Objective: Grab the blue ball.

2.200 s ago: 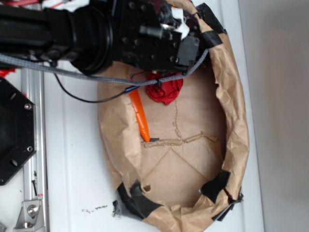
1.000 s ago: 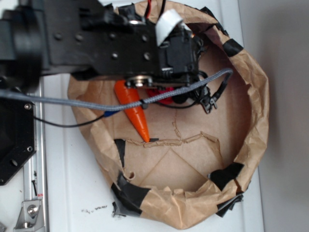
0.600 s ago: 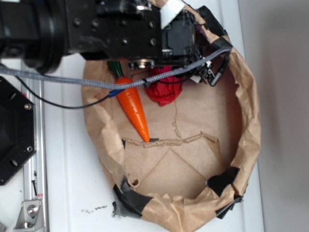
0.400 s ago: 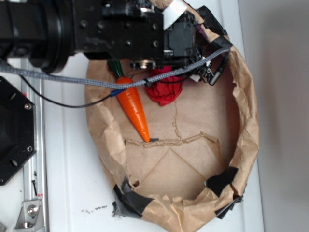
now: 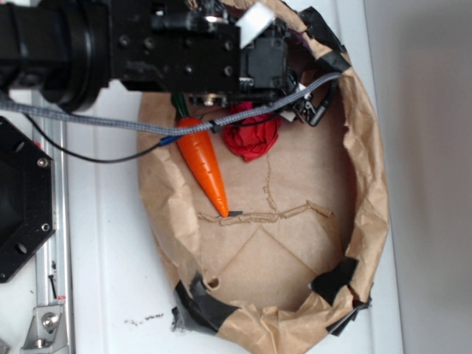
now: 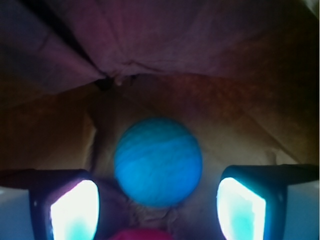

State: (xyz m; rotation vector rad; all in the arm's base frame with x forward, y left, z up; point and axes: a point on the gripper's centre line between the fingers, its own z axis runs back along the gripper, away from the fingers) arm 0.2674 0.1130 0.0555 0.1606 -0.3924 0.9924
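In the wrist view the blue ball lies on brown paper just ahead of my gripper, centred between the two fingers with a gap on each side. The jaws stand wide apart and touch nothing. The left pad and the right pad glow bright. In the exterior view the ball is hidden under the black arm, and the gripper itself is partly hidden at the far end of the brown paper nest.
A red wrinkly wad lies close to the gripper; its edge shows as the red wad. An orange toy carrot lies to its left. The paper wall rises close behind the ball. A grey cable crosses the nest.
The arm has shifted slightly and the paper nest's rim has drawn in, narrower than a second ago. The carrot and red wad have stayed about where they were.
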